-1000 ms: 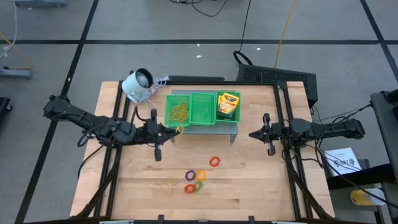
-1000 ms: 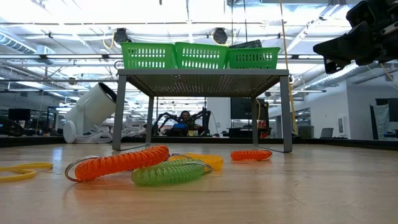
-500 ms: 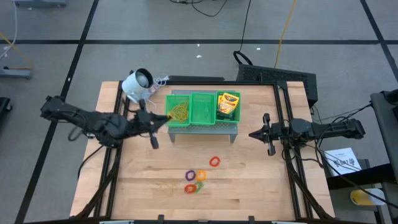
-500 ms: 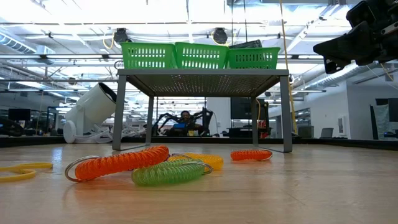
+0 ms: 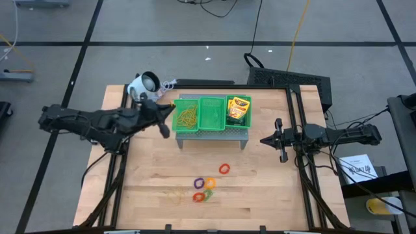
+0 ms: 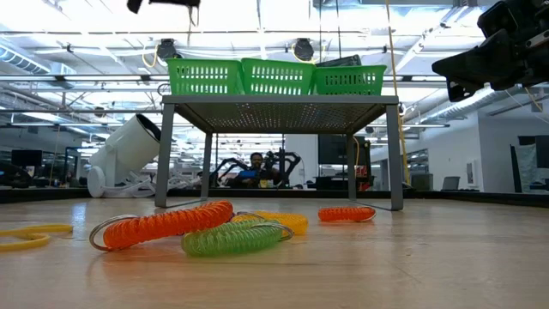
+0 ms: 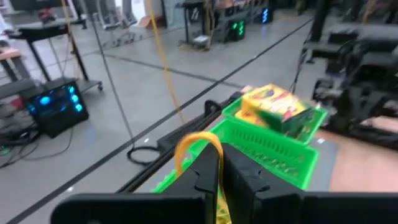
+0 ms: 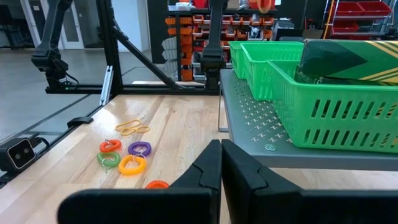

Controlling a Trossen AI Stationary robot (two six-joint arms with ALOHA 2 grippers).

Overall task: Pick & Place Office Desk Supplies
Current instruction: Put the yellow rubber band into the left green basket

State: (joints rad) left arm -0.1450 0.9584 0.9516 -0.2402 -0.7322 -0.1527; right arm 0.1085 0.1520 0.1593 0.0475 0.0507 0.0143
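A green three-part tray [image 5: 211, 99] stands on a grey metal stand [image 5: 214, 135] at the table's far middle. A pile of yellowish rubber bands [image 5: 188, 117] fills its left part, and a yellow-and-green crayon box [image 5: 238, 109] lies in its right part. My left gripper [image 5: 170, 117] hangs at the tray's left edge, shut on a yellow rubber band [image 7: 198, 142]. Coloured rings [image 5: 204, 186] and one orange ring [image 5: 224, 169] lie on the table's near middle. My right gripper [image 5: 263, 140] waits shut, right of the stand. My left gripper pinches a yellow rubber band [image 7: 186, 144] between its two fingers. The band's loop stands out past the fingertips [image 7: 208, 163]. The fingers come nearly level from the table's left. The fingers hide the band's other end.
A white round-headed device [image 5: 143, 86] with a cord lies at the far left, close behind my left arm. A few loose rubber bands [image 8: 132, 128] lie on the wood left of the rings. The wood between the stand and the rings is bare.
My left gripper has swung from the stand's near left corner toward the far edge, up to the tray's left part. It has also turned. It has come into the top of the low view. The right arm has kept still.
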